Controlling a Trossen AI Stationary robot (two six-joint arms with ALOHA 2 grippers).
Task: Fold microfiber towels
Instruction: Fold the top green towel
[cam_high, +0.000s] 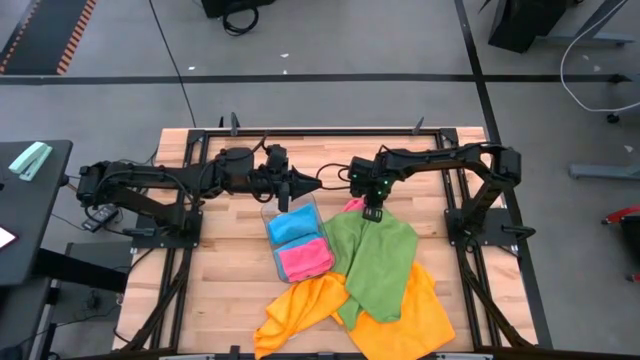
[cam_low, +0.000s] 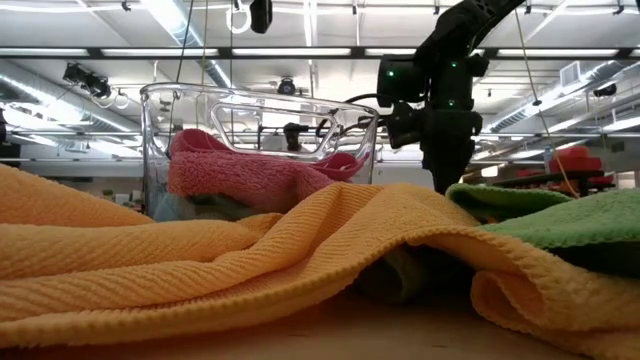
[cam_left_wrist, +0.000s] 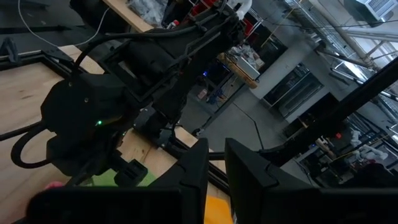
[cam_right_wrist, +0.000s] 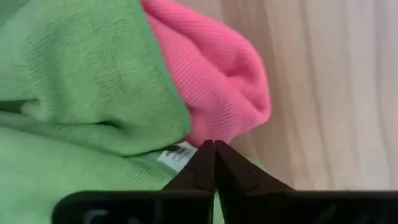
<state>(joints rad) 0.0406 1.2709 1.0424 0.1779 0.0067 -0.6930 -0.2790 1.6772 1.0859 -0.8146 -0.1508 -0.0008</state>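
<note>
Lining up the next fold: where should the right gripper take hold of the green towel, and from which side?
Grip the green towel at its far corner by the white label, coming straight down where the right gripper is. That edge lies exposed beside the pink towel.

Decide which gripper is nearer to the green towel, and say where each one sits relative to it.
Right. The right gripper is shut on the far edge of the green towel. The left gripper hangs apart from it, above the far end of the clear tray, on the towel's left.
</note>
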